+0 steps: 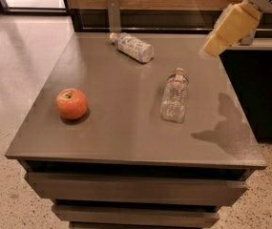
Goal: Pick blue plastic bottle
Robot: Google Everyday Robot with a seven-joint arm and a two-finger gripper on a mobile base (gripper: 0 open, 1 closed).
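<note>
The blue plastic bottle [133,47], with a white and pale-blue label and a white cap, lies on its side near the far edge of the grey table [121,137]. Its cap points left. My gripper [211,47] hangs in the air over the table's far right part, well to the right of that bottle and above it. The gripper touches nothing and casts a shadow on the table's right side.
A clear ribbed bottle [174,95] lies on its side right of the middle. A red apple [71,104] sits at the left. A dark counter [262,80] stands just right of the table, and a wooden wall with a metal bracket [112,14] is behind it.
</note>
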